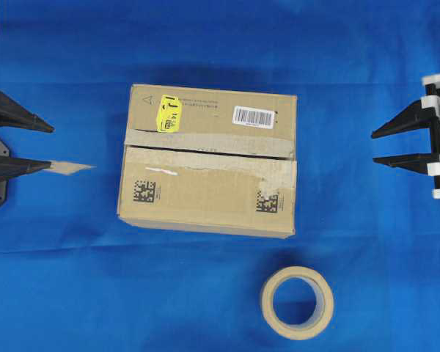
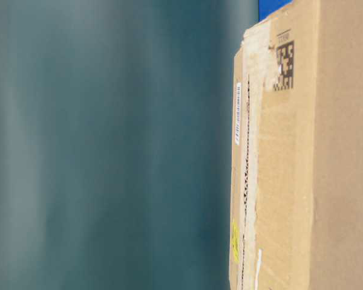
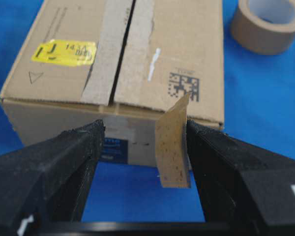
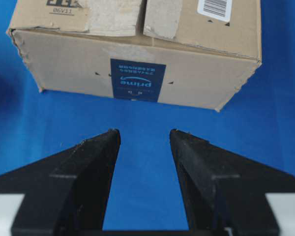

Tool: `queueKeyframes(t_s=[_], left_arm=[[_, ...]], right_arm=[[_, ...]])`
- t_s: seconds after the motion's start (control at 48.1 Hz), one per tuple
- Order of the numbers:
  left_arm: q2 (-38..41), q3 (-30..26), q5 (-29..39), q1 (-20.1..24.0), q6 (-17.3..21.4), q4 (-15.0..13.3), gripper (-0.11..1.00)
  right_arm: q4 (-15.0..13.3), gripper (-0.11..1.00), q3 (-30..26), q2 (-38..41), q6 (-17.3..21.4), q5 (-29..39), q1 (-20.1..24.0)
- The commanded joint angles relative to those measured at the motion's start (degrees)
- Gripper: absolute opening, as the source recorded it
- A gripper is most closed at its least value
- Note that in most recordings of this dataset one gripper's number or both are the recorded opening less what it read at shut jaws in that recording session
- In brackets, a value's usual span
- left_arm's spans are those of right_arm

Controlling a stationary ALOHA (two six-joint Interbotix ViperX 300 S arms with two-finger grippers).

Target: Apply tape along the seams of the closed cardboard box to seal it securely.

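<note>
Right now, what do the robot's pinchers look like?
Both tools are matte black. The left tool has two long wedge-shaped fingers with rough, crumbly-looking edges. The right tool has the same pointed black fingers, with white blocks near their bases. No cables are visible.

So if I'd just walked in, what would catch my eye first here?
Probably the brown cardboard box in the middle of the blue table, with its bright yellow sticker and a dark seam running across its top. Next, the cream tape roll lying in front of it, and the short strip of tan tape stuck to one finger of the open left gripper.
</note>
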Motion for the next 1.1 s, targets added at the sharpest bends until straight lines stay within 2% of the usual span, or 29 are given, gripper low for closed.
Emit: queueKeyframes(t_s=[0.0,0.77,1.082], left_arm=[[0.53,-0.44,-0.09,0.00,-0.09,0.00,0.61],[0.88,0.26,-0.79,0.00,0.26,0.09,0.61],[0.88,1.41,-0.70,0.09,0.35,0.26,0.61]], right_arm=[[0.18,0.55,-0.44,0.26,0.09,0.44,-0.18],[0.35,0.55,-0.53,-0.09,0.97,2.02,-0.18],[0.35,0.55,-0.44,-1.05,1.67,5.80,-0.18]])
